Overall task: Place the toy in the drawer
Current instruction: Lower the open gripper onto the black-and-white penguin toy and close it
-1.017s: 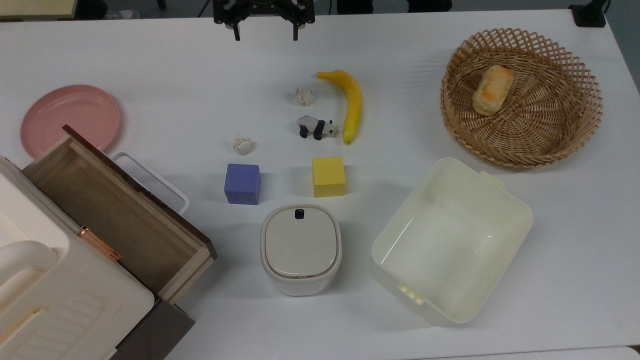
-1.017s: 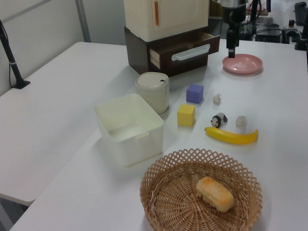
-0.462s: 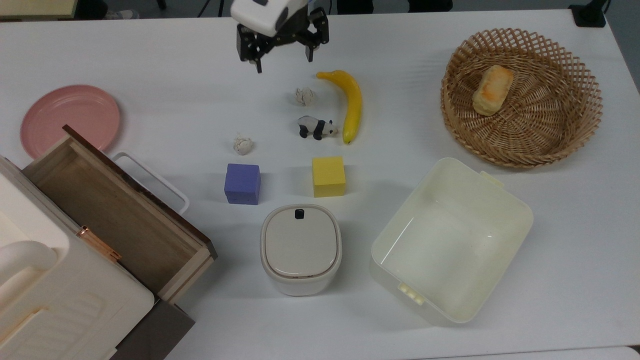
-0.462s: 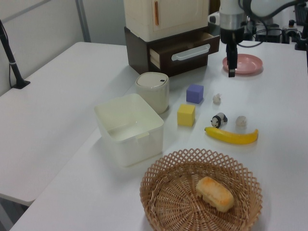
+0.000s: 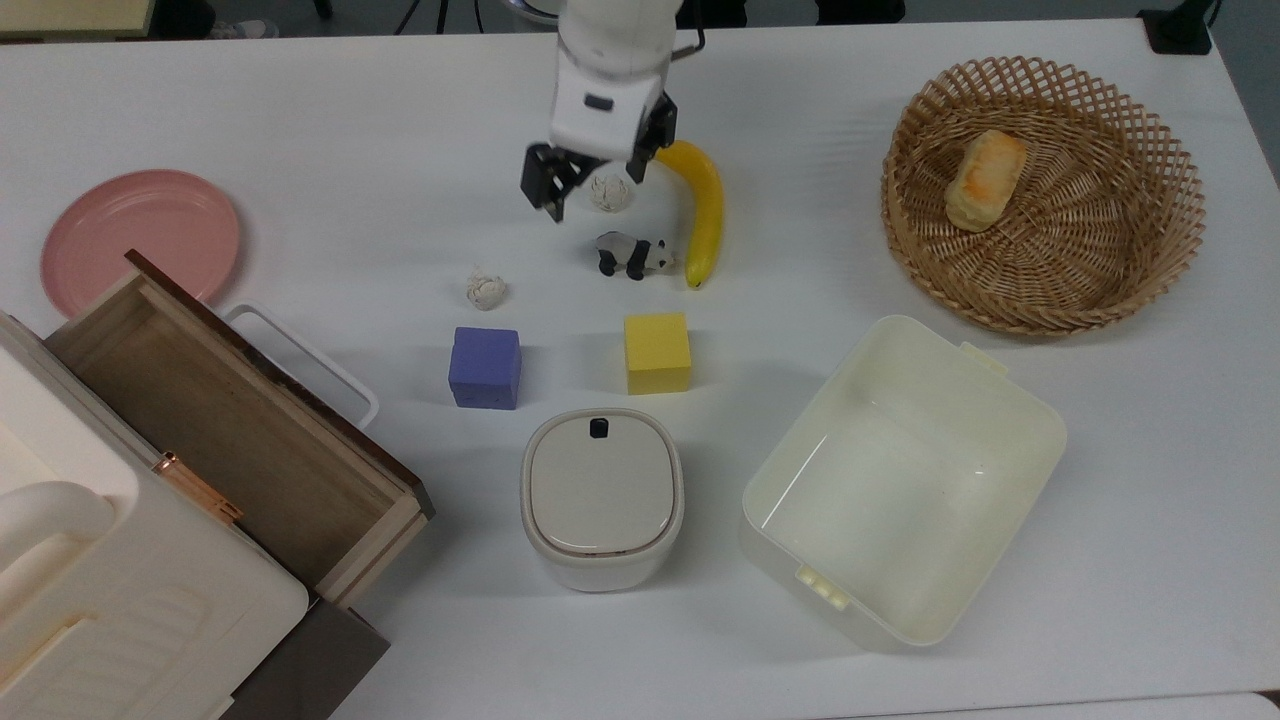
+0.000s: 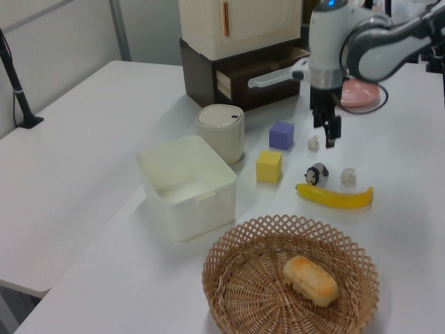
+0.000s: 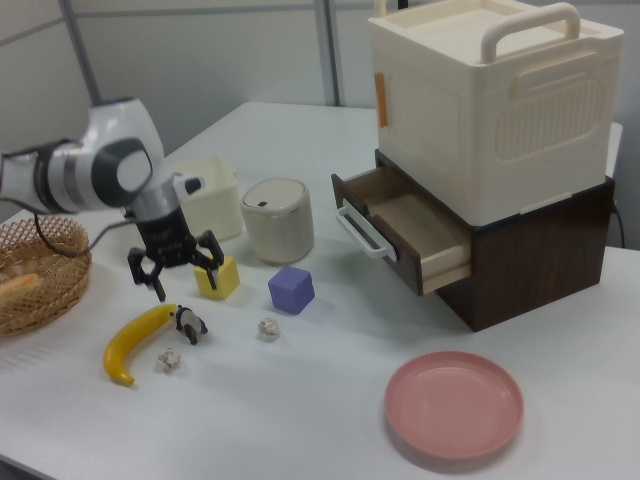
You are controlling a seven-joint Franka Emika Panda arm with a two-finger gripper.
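Black-and-white toy (image 5: 632, 255) lengthwise, head toward banana (image 5: 702, 205)

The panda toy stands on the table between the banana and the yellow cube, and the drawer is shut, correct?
Not quite. The drawer is pulled open, its wooden inside bare in the top view. The rest holds: the panda toy stands on the table between the banana and the yellow cube.

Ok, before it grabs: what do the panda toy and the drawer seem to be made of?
The toy looks like hard moulded plastic or resin with a painted black-and-white finish, though its surface is too small to be sure. The drawer looks like bare brown wood inside, with visible grain, a dark front edge and a smooth white plastic-looking loop handle.
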